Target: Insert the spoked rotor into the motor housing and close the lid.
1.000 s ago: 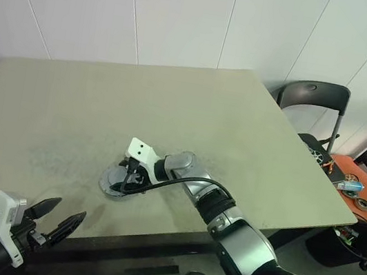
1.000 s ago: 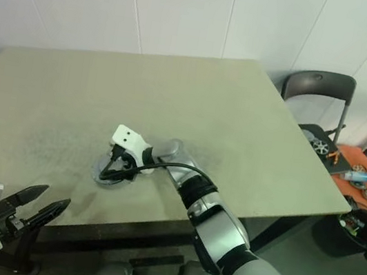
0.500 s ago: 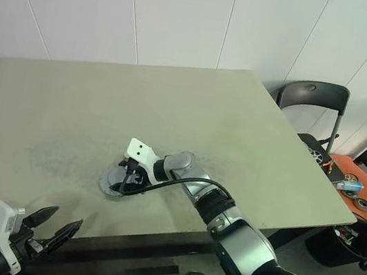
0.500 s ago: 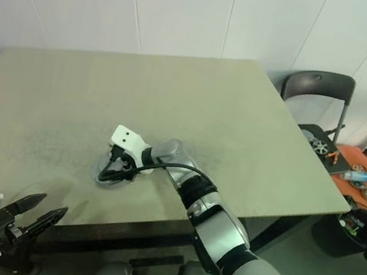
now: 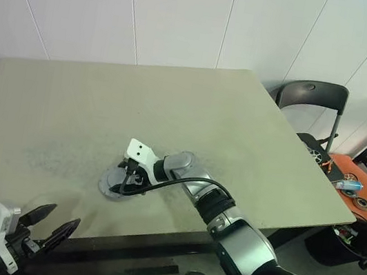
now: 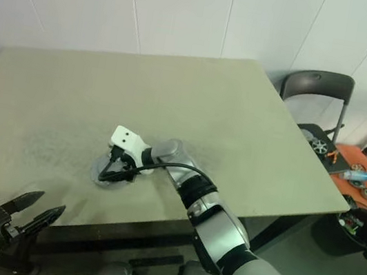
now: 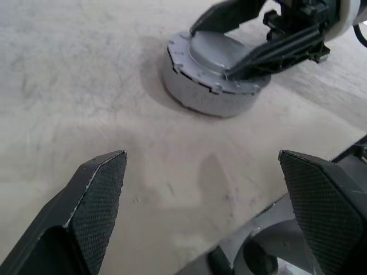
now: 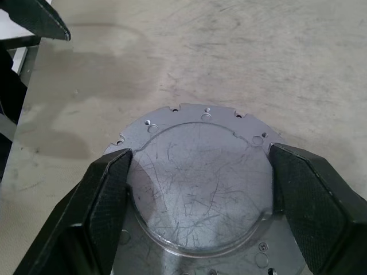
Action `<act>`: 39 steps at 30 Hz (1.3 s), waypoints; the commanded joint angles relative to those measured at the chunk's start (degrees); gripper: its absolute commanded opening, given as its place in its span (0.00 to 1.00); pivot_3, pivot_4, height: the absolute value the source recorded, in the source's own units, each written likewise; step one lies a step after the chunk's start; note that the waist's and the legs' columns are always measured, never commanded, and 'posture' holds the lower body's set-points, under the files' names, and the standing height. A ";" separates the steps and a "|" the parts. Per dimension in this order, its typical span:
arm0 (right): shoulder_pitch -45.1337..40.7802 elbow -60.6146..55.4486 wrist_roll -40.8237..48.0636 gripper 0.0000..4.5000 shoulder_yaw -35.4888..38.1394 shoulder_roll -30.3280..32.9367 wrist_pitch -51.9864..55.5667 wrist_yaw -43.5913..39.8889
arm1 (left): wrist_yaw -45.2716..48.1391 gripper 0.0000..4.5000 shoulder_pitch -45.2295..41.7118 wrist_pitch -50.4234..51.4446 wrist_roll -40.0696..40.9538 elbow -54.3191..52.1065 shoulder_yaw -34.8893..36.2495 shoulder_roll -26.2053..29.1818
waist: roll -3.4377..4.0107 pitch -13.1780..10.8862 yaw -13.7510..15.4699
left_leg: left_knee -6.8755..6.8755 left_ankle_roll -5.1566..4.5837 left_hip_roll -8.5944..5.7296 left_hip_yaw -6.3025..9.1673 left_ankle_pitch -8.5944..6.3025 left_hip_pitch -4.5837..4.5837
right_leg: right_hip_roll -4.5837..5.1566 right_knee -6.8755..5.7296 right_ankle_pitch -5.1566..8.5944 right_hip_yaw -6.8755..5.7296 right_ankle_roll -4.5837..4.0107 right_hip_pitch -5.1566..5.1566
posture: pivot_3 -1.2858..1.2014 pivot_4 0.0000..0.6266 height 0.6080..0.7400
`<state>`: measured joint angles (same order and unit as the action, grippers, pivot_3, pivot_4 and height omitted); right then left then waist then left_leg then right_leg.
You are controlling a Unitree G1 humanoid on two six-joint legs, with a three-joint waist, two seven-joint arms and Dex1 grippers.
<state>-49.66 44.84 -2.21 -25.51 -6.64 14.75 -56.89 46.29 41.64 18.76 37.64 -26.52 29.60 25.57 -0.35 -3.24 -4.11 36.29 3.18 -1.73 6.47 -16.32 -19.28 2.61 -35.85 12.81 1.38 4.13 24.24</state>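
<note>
The motor housing lies flat on the surface with the lid already folded down over it, so the spoked rotor is judged to be enclosed inside, although this cannot be confirmed with the casing shut. The task appears to be at its final step: seating the lid. The right gripper reaches in from the right at a low slant to the closed casing, its two black fingers spread wide, one to each side of the raised round centre of the lid. In the left wrist view one finger lies across the top of the lid, apparently touching it; whether the fingers press on the rim or merely rest against it cannot be determined. Nothing is lifted. The left gripper sits at the near edge of the surface, well apart from the casing, with its fingers fully spread and nothing between them; the casing lies ahead of its fingertips, across bare surface. The next move, as judged here, calls for confirming that the lid sits flush all round, then releasing and lifting the right gripper straight up, without dragging the casing sideways. If a gap remains at the edge, light downward pressure on the lid centre is required first.
</note>
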 commanded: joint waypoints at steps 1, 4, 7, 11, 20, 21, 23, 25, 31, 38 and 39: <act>-1.04 1.47 -1.30 0.77 -0.37 -1.98 0.30 1.49 | -1.29 1.00 -0.49 0.86 1.25 -2.86 1.00 0.82 | 0.00 0.00 0.04 | 0.00 0.00 0.00 0.00 0.00 0.00 | 0.00 0.00 0.00 0.00 0.00 0.00 | 0.52 0.00 1.00; -0.88 1.67 -1.50 0.77 -0.76 -1.82 0.19 1.62 | -2.33 1.00 -0.70 1.98 1.71 -4.20 0.95 1.00 | 0.00 0.00 0.05 | 0.04 0.00 0.00 0.00 0.00 0.03 | 0.00 -0.05 0.00 0.00 0.00 -0.03 | 0.52 0.00 1.00; -0.63 1.39 -1.46 0.77 -0.93 -1.70 0.52 1.71 | -3.34 1.00 -0.79 3.22 2.26 -5.73 1.06 1.18 | 0.00 0.01 0.07 | 0.08 0.00 0.00 0.00 0.00 0.05 | 0.00 -0.12 0.00 0.00 0.00 -0.04 | 0.52 0.00 1.00; -0.63 2.15 -2.05 0.77 -1.77 -0.91 -0.03 0.72 | -4.57 1.00 -0.99 4.75 3.16 -7.45 1.41 1.59 | 0.00 0.01 0.05 | 0.09 0.00 0.00 0.01 0.00 0.06 | 0.00 -0.16 0.00 0.00 0.00 -0.04 | 0.52 0.00 1.00; -1.57 2.90 -2.40 0.77 -1.59 -1.25 2.34 0.97 | -7.05 1.00 -1.51 7.36 4.96 -10.34 1.90 2.39 | 0.02 0.02 0.07 | 0.09 0.00 0.00 0.00 0.00 0.06 | 0.00 -0.15 0.00 0.00 0.00 -0.04 | 0.52 0.00 1.00; -1.54 3.15 -2.64 0.77 -1.65 -1.37 2.23 1.63 | -7.33 1.00 -1.59 7.62 5.13 -10.61 1.89 2.41 | 0.03 0.03 0.07 | 0.09 0.00 0.00 0.00 0.00 0.07 | 0.00 -0.15 0.00 0.00 -0.01 -0.04 | 0.52 0.00 1.00; -1.47 3.53 -2.86 0.77 -1.68 -1.54 2.24 2.65 | -7.74 1.00 -1.53 7.92 5.41 -11.07 1.89 2.45 | 0.08 0.06 0.08 | 0.09 0.00 0.00 0.00 0.00 0.07 | 0.00 -0.15 0.00 0.00 -0.01 -0.04 | 0.52 0.00 1.00; -1.46 4.03 -3.16 0.77 -1.91 -1.49 1.83 3.25 | -8.03 1.00 -1.41 8.19 5.65 -11.45 1.96 2.49 | 0.13 0.09 0.09 | 0.10 0.00 0.00 0.00 0.00 0.10 | 0.00 -0.16 0.01 0.00 -0.01 -0.08 | 0.52 0.00 1.00; -1.88 5.01 -3.04 0.77 -1.93 -1.26 1.28 3.40 | -8.78 1.00 -1.53 9.18 6.59 -12.25 2.43 2.83 | 0.34 0.05 0.09 | 0.08 0.03 0.01 0.03 -0.02 0.77 | 0.04 -0.05 0.05 -0.03 -0.03 -0.72 | 0.52 0.00 1.00; -2.27 3.32 -2.06 0.77 -2.23 -0.52 2.59 -0.55 | -9.33 1.00 -1.98 9.82 7.47 -12.46 2.70 3.52 | 0.60 0.12 -0.13 | 0.04 0.28 0.24 0.08 -0.18 0.77 | 0.15 0.79 0.05 -0.43 -0.03 -0.91 | 0.52 0.00 1.00; -2.27 3.04 -2.00 0.77 -2.31 -0.39 2.79 -1.20 | -9.39 1.00 -2.01 9.86 7.58 -12.46 2.74 3.62 | 0.59 0.13 -0.09 | 0.02 0.32 0.24 0.09 -0.21 0.78 | 0.16 0.78 0.04 -0.41 -0.03 -0.90 | 0.52 0.00 1.00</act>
<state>-51.14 47.16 -2.64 -26.41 -6.59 15.59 -56.70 37.10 40.00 28.59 44.37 -37.20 30.90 28.27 0.24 -3.11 -4.20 36.26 3.55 -1.51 6.55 -16.55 -18.48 2.77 -35.10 12.85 0.98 4.10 23.33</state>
